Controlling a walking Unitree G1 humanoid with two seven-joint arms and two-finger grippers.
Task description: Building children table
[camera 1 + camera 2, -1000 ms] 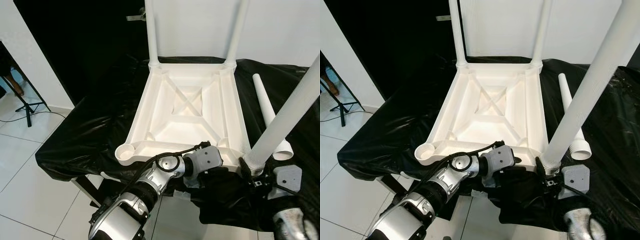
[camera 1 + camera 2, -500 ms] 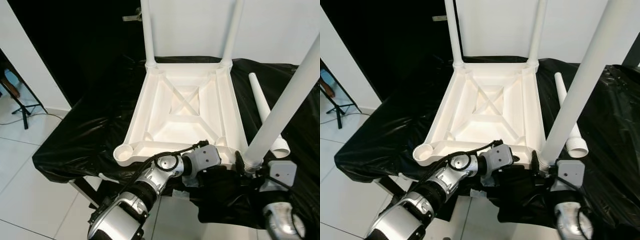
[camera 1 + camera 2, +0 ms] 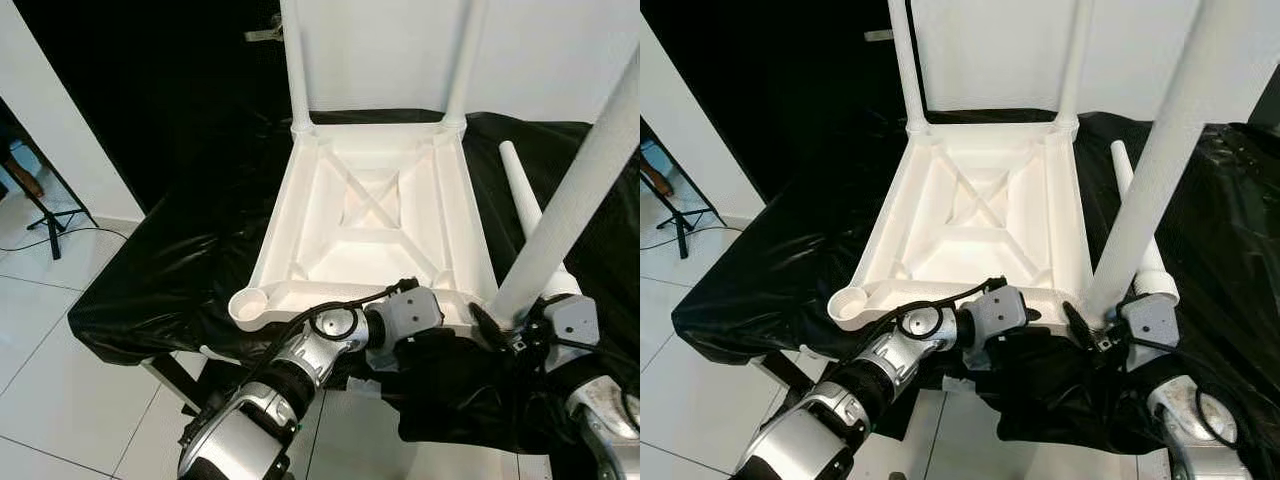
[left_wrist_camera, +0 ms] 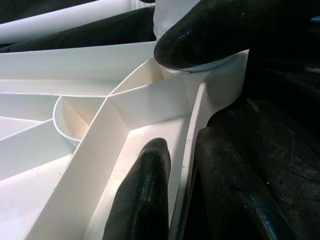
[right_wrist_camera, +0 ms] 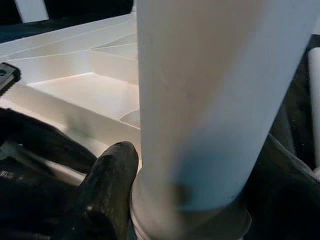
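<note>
Desk (image 3: 150, 290) under black sheet carries upside-down white tabletop (image 3: 375, 215), two legs already upright at far corners. Left claw (image 4: 180, 200) pinches tabletop's near rim, one finger inside, one outside, close to near-right corner. Right claw (image 3: 500, 335) clamped round base of white leg (image 3: 570, 215), standing tilted at that corner. Spare leg (image 3: 525, 205) lies on sheet, right of tabletop.

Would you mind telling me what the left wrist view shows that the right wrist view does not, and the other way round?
Left wrist view alone: the left gripper pinching the table top's near rim, one finger inside and one outside, beside the near-right corner. Right wrist view alone: the thick white leg up close, a black finger against its collar. Both share the white ribbed underside of the upturned table top.
</note>
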